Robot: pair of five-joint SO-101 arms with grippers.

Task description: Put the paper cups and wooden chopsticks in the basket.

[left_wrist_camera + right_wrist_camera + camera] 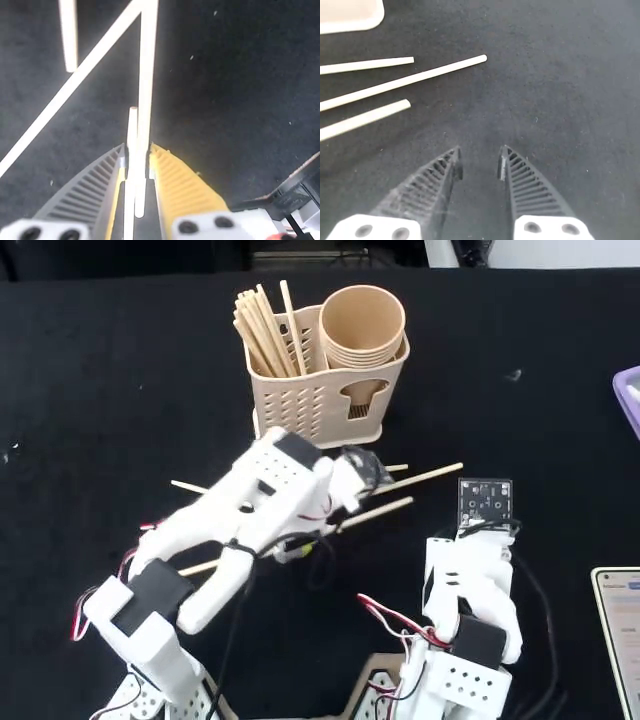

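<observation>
The beige slotted plastic basket (320,405) stands upright at the far middle of the black cloth-covered bench (120,390). A stack of tan paper cups (362,325) sits in its right compartment, and a bundle of pale wooden chopsticks (268,330) leans in its left one with the tips poking above the rim. In front of the basket several loose chopsticks (432,477) lie flat on the bench, fanned out and partly hidden under the white left arm (250,505), which stretches over them toward the basket. The left pincer (136,148) is closed tight on two chopsticks (146,75), which lie side by side between its ribbed fingers (172,175), one reaching much farther forward than the other; whether they are lifted off the cloth cannot be told. Beyond them another stick crosses at a slant, and a short end lies to one side. The white right arm (470,580) sits folded near the front edge, beside the left arm. The right pincer (479,161) hangs low over bare cloth, its fingers parted a little way and holding nothing. Three chopstick ends lie near it, apart from its fingertips, and a corner of the basket's base shows beyond them
</observation>
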